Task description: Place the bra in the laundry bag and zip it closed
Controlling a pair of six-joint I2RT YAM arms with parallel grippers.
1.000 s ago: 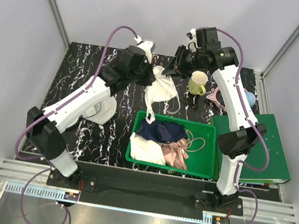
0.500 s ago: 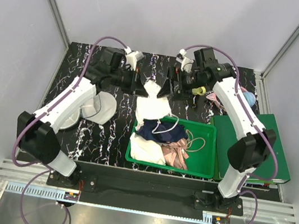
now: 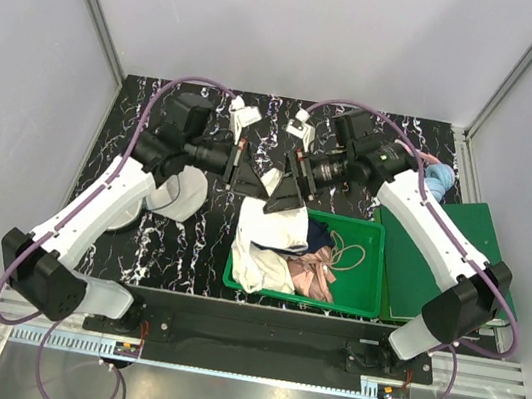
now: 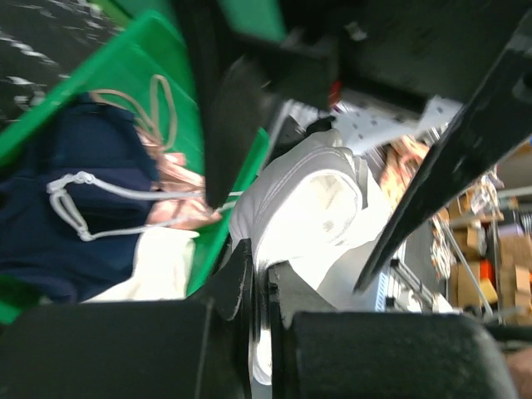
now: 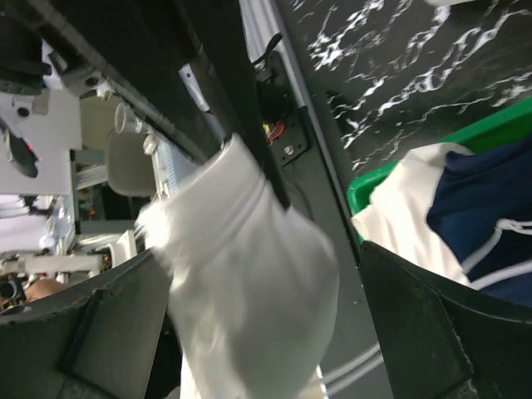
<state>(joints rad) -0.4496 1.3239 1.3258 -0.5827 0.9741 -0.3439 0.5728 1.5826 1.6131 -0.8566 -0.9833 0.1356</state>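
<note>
We are finding the bra [image 3: 282, 224] hanging pinched in the left gripper [image 3: 250, 172], right gripper [image 3: 284, 188] gaping alongside, laundry bag [image 3: 183, 197] lying leftward.

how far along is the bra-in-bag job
Done: the bra hangs from the left gripper, which is shut on it, above the green bin. In hand: the right gripper stands open beside it, gripping nothing. Left: carry the bra to the laundry bag under the left arm, put it in, zip the rim.
</note>
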